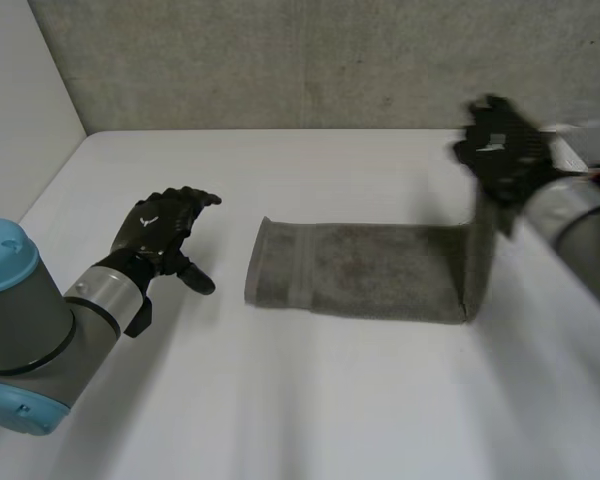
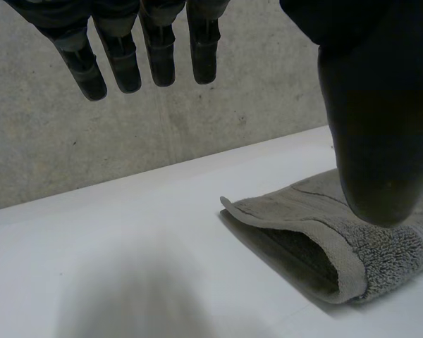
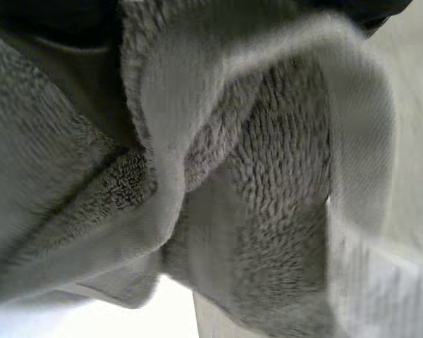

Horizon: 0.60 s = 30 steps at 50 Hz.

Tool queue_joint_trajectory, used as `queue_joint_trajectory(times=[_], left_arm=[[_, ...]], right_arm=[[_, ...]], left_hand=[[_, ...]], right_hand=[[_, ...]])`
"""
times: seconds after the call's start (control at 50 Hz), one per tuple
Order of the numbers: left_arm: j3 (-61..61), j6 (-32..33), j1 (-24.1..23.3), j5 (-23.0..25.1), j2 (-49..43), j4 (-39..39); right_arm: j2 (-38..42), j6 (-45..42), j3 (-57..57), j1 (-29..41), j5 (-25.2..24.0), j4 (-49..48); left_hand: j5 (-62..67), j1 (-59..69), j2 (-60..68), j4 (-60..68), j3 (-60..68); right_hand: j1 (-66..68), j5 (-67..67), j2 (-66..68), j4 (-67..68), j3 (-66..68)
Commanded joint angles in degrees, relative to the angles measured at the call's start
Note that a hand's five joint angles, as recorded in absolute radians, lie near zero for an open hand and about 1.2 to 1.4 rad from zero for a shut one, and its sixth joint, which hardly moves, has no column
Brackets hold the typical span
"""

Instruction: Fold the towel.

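Where the right fingers close: round the right end of the towel (image 1: 370,270), which is bunched in the right hand (image 1: 502,150) and held up off the surface (image 1: 280,400) near its far right corner.
Left fingers (image 2: 120,67): straight and released, holding nothing.
Left hand (image 1: 160,228): hovering over the surface near its left edge, just beside the towel's left end and apart from it.
Step in hand: as I judge it, the cross fold, with the right end held up ready to go over onto the left end.
Next move calls for: carrying the gripped end leftward, low over the flat part, and laying it so the short edges meet. The left hand could press the left end down so the strip does not drag. The right hand should let go only once the cloth lies flat.
Where the towel lies: across the middle of the surface, left to right. Most of it is flat, and the right end rises upright to the right hand.
How the towel looks: grey terry in a long narrow strip. It is already doubled lengthwise, with two layers showing at the left end and a flat woven band beside that edge. The pile is soft and limp, and it creases sharply where it turns upward.
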Motion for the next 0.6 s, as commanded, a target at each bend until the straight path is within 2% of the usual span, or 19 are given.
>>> queue_joint_trajectory(times=[0.02,0.1,0.12,0.16,0.18,0.22,0.24,0.26,0.34,0.4,0.44,0.46,0.5,0.52,0.56,0.58,0.6], left_arm=[[-0.1,0.0,-0.1,-0.1,0.2,0.0],[-0.6,0.2,-0.1,0.0,0.3,0.3],[-0.6,0.2,-0.1,0.0,0.3,0.3],[-0.7,0.1,-0.1,0.0,0.3,0.6],[-0.7,0.2,-0.1,0.0,0.3,0.8],[-0.8,0.2,-0.2,0.0,0.3,1.0],[-0.8,0.2,-0.2,0.0,0.3,1.1],[-0.8,0.2,-0.2,0.0,0.3,1.1],[-0.8,0.3,-0.5,0.0,0.2,1.2],[-0.6,0.3,-0.8,0.1,0.2,1.4],[-0.3,0.2,-0.9,0.2,0.2,1.4],[0.0,0.2,-0.9,0.2,0.2,1.4],[0.2,0.2,-1.1,0.1,0.2,1.4],[0.7,0.2,-1.6,0.1,0.3,1.4],[1.6,0.1,-2.4,0.0,0.2,1.4],[2.6,-0.3,-3.5,0.0,0.2,1.3],[2.6,-0.3,-3.5,0.0,0.2,1.3]], right_arm=[[13.1,-1.8,-12.9,19.3,5.9,4.9],[22.3,-6.4,-21.8,26.8,8.0,7.4],[22.4,-6.4,-21.8,26.8,8.0,7.4],[27.1,-7.5,-25.9,30.0,8.3,7.4],[27.1,-7.5,-25.9,30.0,8.3,7.4],[29.2,-7.4,-27.7,32.2,8.5,7.3],[29.2,-7.4,-27.7,32.2,8.5,7.3],[29.3,-7.1,-27.8,32.5,9.0,7.3],[29.1,-5.5,-27.2,32.4,10.9,7.5],[27.6,-1.3,-24.4,31.6,12.3,7.5],[21.7,6.1,-19.6,29.3,12.8,7.5],[21.7,6.1,-19.6,29.3,12.8,7.5],[16.2,16.5,-14.5,25.2,12.4,7.9],[16.2,16.6,-14.4,25.1,12.4,7.9],[10.9,27.4,-8.6,20.2,11.7,7.8],[10.9,27.5,-8.5,20.1,11.7,7.8],[7.8,32.2,-5.8,17.7,11.0,7.8]], left_hand=[[-2.2,-6.4,-3.4,-3.2,-2.4],[-2.2,-6.4,-3.4,-3.2,-2.4],[-2.2,-6.4,-3.4,-3.2,-2.4],[-2.2,-6.4,-3.4,-3.2,-2.4],[-2.2,-6.4,-3.4,-3.2,-2.4],[-2.2,-6.4,-3.4,-3.2,-2.4],[-2.2,-6.4,-3.4,-3.2,-2.4],[-2.2,-6.4,-3.4,-3.2,-2.4],[-2.2,-6.4,-3.4,-3.2,-2.4],[-2.2,-6.4,-3.4,-3.2,-2.4],[-2.2,-6.4,-3.4,-3.2,-2.4],[-2.2,-6.4,-3.4,-3.2,-2.4],[-2.2,-6.4,-3.4,-3.2,-2.4],[-2.2,-6.4,-3.4,-3.2,-2.4],[-2.2,-6.4,-3.4,-3.2,-2.4],[-2.2,-6.4,-3.4,-3.2,-2.4],[-2.2,-6.4,-3.4,-3.2,-2.4]], right_hand=[[3.1,7.7,4.6,-4.4,-2.9],[2.9,7.6,4.5,-4.4,-2.9],[2.9,7.6,4.5,-4.4,-2.9],[-20.2,-15.5,-18.6,-4.4,-2.9],[-20.3,-15.7,-18.7,-4.4,-2.9],[-38.2,-33.5,-36.6,-4.4,-2.9],[-38.3,-33.7,-36.7,-4.4,-2.9],[-63.2,-58.6,-61.7,-4.4,-2.9],[-66.9,-62.3,-65.4,-4.4,-2.9],[-66.9,-62.3,-65.4,-4.4,-2.9],[-66.9,-62.3,-65.4,-4.4,-2.9],[-66.9,-62.3,-65.4,-4.4,-2.9],[-66.9,-62.3,-65.4,-4.4,-2.9],[-66.9,-62.3,-65.4,-4.4,-2.9],[-66.9,-62.3,-65.4,-4.4,-2.9],[-66.9,-62.3,-65.4,-4.4,-2.9],[-66.9,-62.3,-65.4,-4.4,-2.9]])
